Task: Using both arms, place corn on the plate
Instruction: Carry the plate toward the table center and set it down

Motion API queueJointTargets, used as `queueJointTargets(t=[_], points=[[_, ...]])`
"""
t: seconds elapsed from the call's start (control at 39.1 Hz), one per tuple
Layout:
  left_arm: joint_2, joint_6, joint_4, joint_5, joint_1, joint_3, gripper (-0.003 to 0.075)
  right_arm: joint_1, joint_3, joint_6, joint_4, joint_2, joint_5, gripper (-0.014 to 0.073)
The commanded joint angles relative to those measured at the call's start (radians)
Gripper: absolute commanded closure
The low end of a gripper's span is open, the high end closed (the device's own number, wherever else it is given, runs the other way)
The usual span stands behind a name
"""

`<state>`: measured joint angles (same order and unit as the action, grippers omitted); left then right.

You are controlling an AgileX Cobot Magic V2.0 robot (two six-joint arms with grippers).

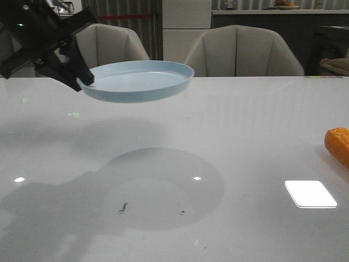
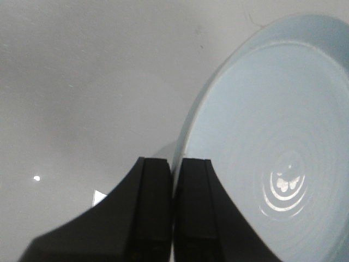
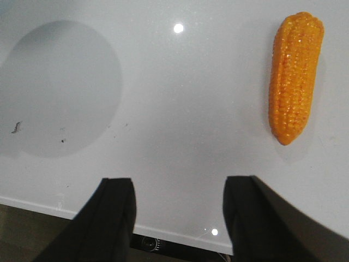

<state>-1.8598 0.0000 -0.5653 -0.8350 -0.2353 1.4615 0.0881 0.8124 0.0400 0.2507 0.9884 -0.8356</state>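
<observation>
The pale blue plate (image 1: 139, 80) hangs level in the air above the table, at the back left. My left gripper (image 1: 84, 76) is shut on its left rim; in the left wrist view the plate (image 2: 272, 136) has its rim pinched between the two black fingers of that gripper (image 2: 174, 166). The orange-yellow corn (image 1: 338, 144) lies on the table at the far right edge, mostly cut off. In the right wrist view the corn (image 3: 294, 76) lies whole on the table, well ahead of my right gripper (image 3: 177, 183), which is open and holds nothing.
The plate's round shadow (image 1: 163, 188) falls on the glossy white table (image 1: 245, 125), with small dark specks in it. A bright rectangular reflection (image 1: 311, 194) lies at the front right. Two grey chairs (image 1: 245, 52) stand behind the far edge.
</observation>
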Motion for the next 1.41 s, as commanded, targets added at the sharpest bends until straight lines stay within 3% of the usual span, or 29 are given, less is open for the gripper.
queueJointTargets(t=[0.0,0.18,0.72,0.95,1.23,1.38], points=[[0.039,0.0,-0.033,0.035,-0.058,0.034,0.0627,0.002,0.034,0.003,0.018,-0.007,0.044,0.0118],[-0.005,0.0,0.08,0.061,-0.128,0.032,0.0627,0.002,0.034,0.003,0.018,-0.006,0.046,0.0118],[-0.11,0.0,0.074,0.064,-0.188,0.032,0.062,0.002,0.034,0.003,0.018,-0.006,0.043,0.0118],[-0.11,-0.005,0.089,0.062,-0.188,0.032,0.0509,0.002,0.034,0.003,0.018,-0.006,0.042,0.0118],[-0.11,0.0,0.168,0.067,-0.188,0.032,0.0503,0.002,0.034,0.003,0.018,-0.006,0.042,0.0118],[-0.11,0.0,0.186,0.056,-0.186,0.034,0.0376,0.002,0.034,0.003,0.018,-0.006,0.042,0.0118]])
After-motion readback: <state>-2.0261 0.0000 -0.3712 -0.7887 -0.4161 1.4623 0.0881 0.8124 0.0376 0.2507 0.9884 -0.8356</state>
